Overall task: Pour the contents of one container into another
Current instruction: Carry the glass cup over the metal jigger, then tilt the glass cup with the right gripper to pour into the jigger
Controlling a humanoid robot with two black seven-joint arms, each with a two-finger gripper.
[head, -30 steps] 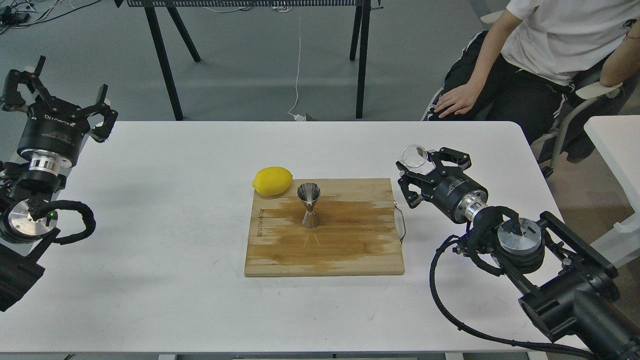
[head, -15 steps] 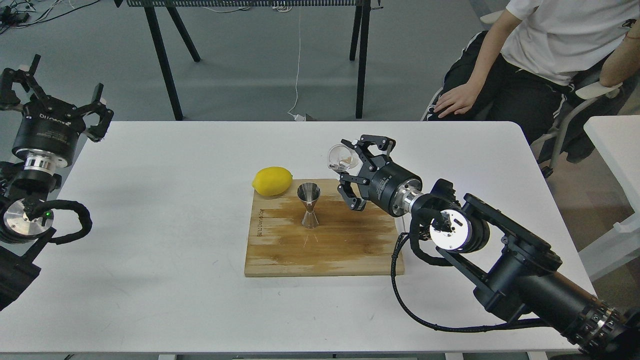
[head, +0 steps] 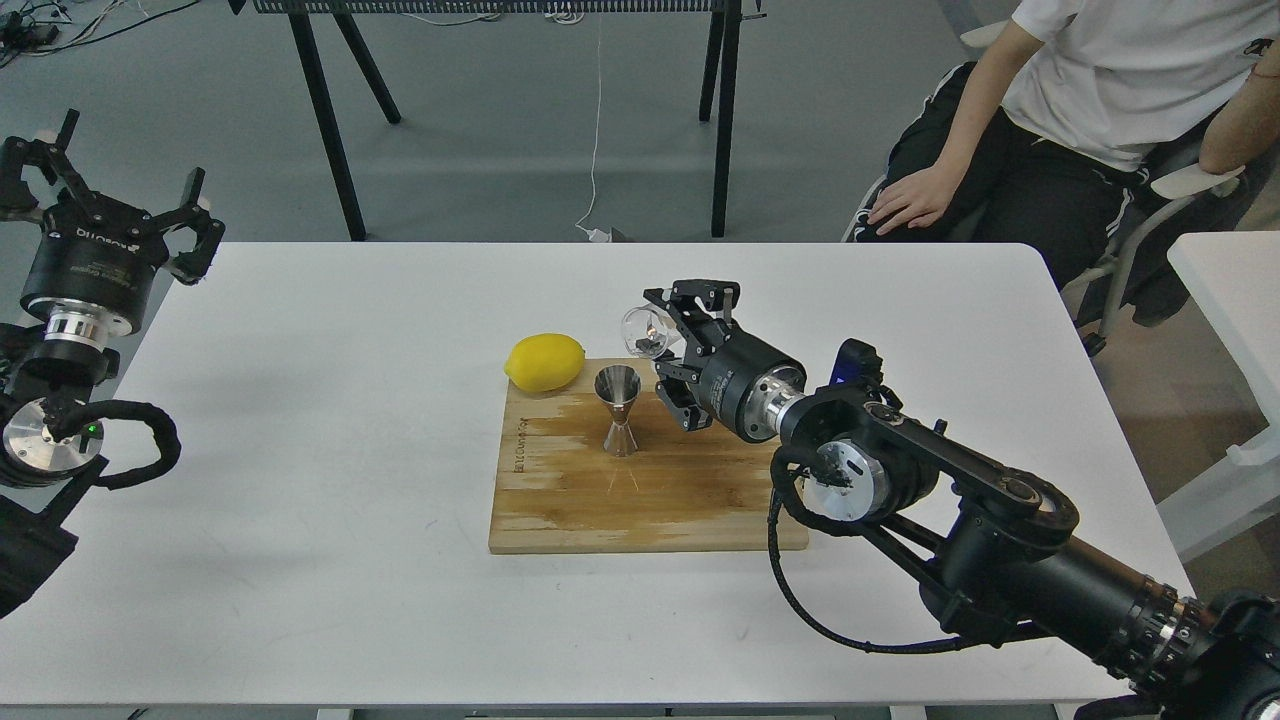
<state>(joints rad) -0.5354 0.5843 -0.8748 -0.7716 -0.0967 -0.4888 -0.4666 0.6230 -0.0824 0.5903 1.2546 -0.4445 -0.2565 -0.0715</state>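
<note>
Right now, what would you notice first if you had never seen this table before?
Probably the right gripper, holding a small clear glass cup tipped on its side just right of and above the shiny steel hourglass-shaped jigger. The jigger stands on a wooden cutting board, with a bright yellow lemon at the board's far left corner.

The person [head: 1090,110] on the chair is cut off by the top and right edges, so the head is not seen. The right arm is cut at the lower right corner, and the left arm at the left edge. The far right side of the cutting board [head: 640,480] is covered by the right arm. Part of the glass cup [head: 643,332] is hidden between the fingers of the right gripper [head: 672,335], and it cannot be told if any liquid is inside. The second table [head: 1235,300] at the right is shown only partly.
</note>
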